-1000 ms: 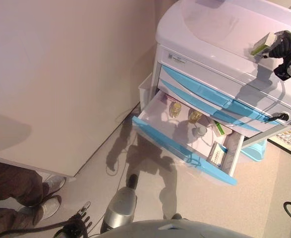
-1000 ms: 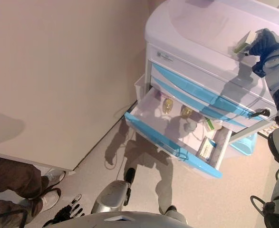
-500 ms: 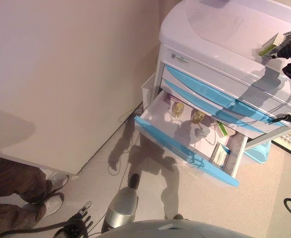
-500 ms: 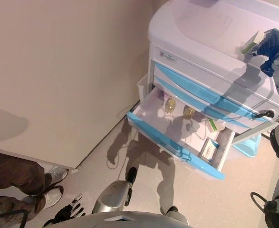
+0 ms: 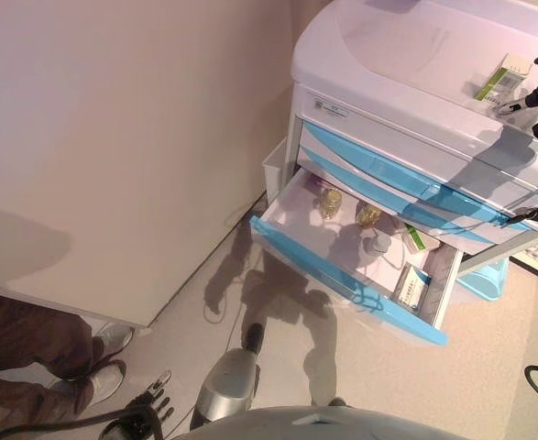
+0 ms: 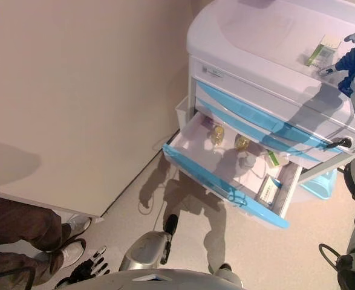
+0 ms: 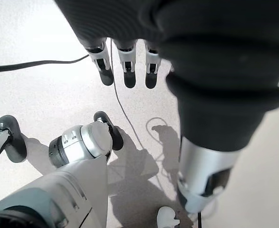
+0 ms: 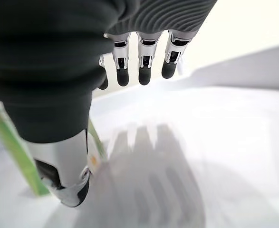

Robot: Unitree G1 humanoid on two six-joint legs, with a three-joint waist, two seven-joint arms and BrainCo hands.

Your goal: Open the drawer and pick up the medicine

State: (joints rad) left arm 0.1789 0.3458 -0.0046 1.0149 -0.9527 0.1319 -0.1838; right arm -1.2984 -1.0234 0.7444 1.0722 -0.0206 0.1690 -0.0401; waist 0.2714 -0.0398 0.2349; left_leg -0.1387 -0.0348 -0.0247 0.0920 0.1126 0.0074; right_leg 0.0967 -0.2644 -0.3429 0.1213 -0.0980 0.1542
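One green-and-white medicine box (image 6: pixel 321 51) lies flat on the white cart top (image 6: pixel 256 30), near its right edge. Right hand (image 6: pixel 354 56) sits just beside the box, fingers (image 8: pixel 144 71) straight and spread, holding nothing. Below, the blue-fronted drawer (image 5: pixel 342 275) stands pulled out, containing three small bottles (image 5: pixel 329 201) and two other boxes. Left hand (image 7: pixel 125 66) hangs low over the floor, fingers relaxed, empty.
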